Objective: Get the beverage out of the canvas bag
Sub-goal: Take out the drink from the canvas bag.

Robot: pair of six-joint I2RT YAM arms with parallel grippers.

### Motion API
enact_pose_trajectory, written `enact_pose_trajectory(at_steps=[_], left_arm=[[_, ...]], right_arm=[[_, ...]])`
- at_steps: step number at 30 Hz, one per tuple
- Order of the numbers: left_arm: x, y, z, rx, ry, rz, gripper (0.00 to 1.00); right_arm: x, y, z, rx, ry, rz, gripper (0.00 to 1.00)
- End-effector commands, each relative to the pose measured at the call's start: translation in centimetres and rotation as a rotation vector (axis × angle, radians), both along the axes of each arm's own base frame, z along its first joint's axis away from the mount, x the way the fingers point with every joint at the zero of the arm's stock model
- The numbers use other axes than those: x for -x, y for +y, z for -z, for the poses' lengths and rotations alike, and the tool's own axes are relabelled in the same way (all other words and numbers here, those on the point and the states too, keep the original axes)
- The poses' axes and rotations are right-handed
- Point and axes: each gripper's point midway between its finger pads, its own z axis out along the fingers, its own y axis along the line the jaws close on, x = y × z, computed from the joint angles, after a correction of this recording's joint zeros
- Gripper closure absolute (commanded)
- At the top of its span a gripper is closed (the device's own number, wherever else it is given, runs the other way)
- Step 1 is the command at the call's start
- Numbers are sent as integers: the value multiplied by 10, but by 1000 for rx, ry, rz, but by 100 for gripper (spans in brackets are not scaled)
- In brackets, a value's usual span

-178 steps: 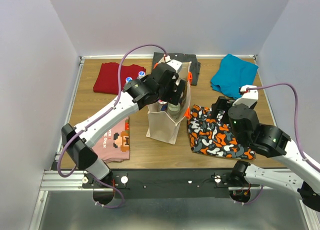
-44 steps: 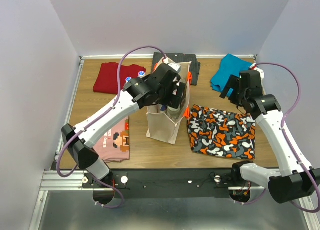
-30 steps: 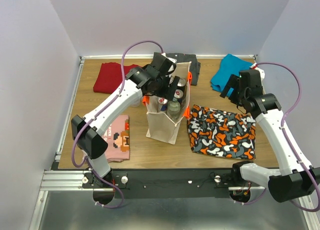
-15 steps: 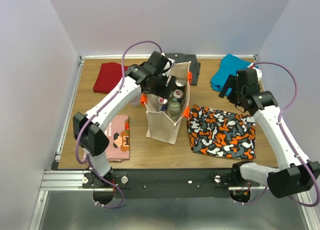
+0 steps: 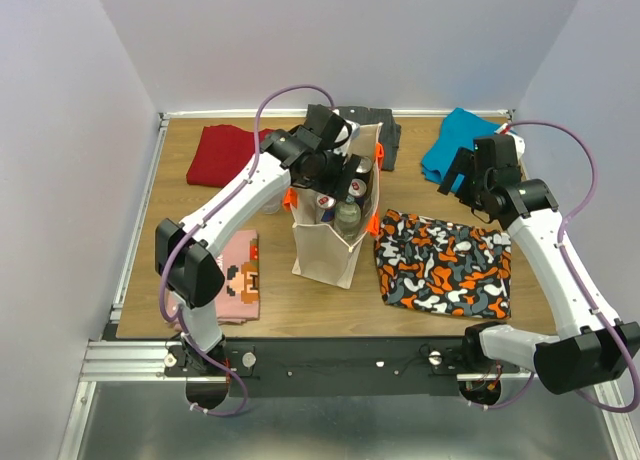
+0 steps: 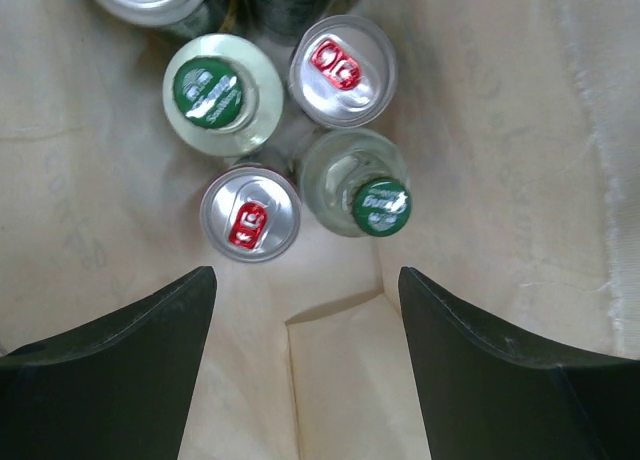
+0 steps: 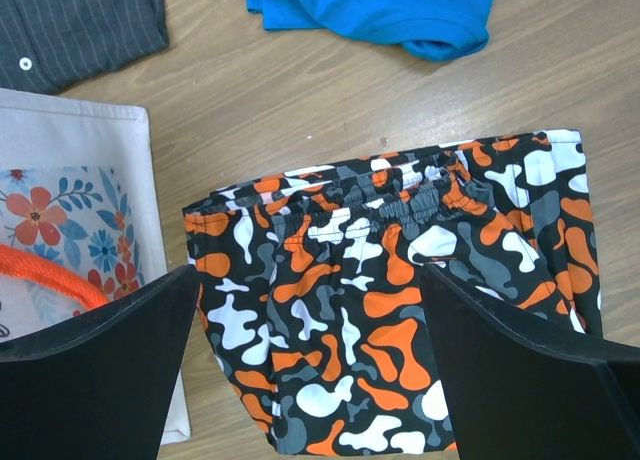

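The canvas bag point(image 5: 325, 245) stands upright mid-table, just beside the orange camouflage shorts point(image 7: 400, 310). Inside it, two red-tabbed cans point(image 6: 249, 215) and two green-capped bottles point(image 6: 220, 92) stand packed together, with more tops at the far wall. A moment ago my left wrist sat higher over the bag's mouth; now it is lower. My left pincer point(image 6: 300, 375) points down at a slant over the drinks, spread apart and empty. My right pincer point(image 7: 310, 365) hangs wide over the shorts.

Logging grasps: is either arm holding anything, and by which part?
Nothing: left gripper, jaws open, above the drinks in the bag; right gripper, jaws open, over shorts.
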Motion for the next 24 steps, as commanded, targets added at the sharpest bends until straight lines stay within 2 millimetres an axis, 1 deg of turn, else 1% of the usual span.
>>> enact_pose_trajectory(at_steps=[1,2,6,8,11,12,13,14,16,20,22,24], left_arm=[[-1,-24,-17,38,-42,60,18],[0,-27,-14,32,-35,68,18],[4,-36,-13,41,-33,81,18],[6,-37,-7,32,-20,79,19],[11,-35,2,13,3,82,24],[13,-35,3,7,4,84,25],[16,-33,9,-6,11,82,25],[16,-32,9,-10,1,80,25],[18,-33,14,-23,-6,89,25],[17,-37,21,-41,-11,93,25],[15,-41,17,-29,-20,91,25],[12,-44,18,-26,-20,87,25]], right_arm=[[5,-4,-10,-4,-10,9,0],[5,-3,-10,-4,-10,6,0],[5,-4,-11,2,-13,2,0],[4,-2,-11,-3,-12,-3,0],[5,-2,-11,-7,-15,-6,0],[6,-2,-11,-8,-17,-5,0],[7,-2,-10,-9,-15,-4,0],[7,-2,-11,-11,-19,-3,0],[9,-2,-10,-16,-19,-5,0],[10,-1,-10,-17,-22,-7,0],[10,-1,-11,-16,-24,-10,0],[10,-1,-12,-18,-26,-11,0]])
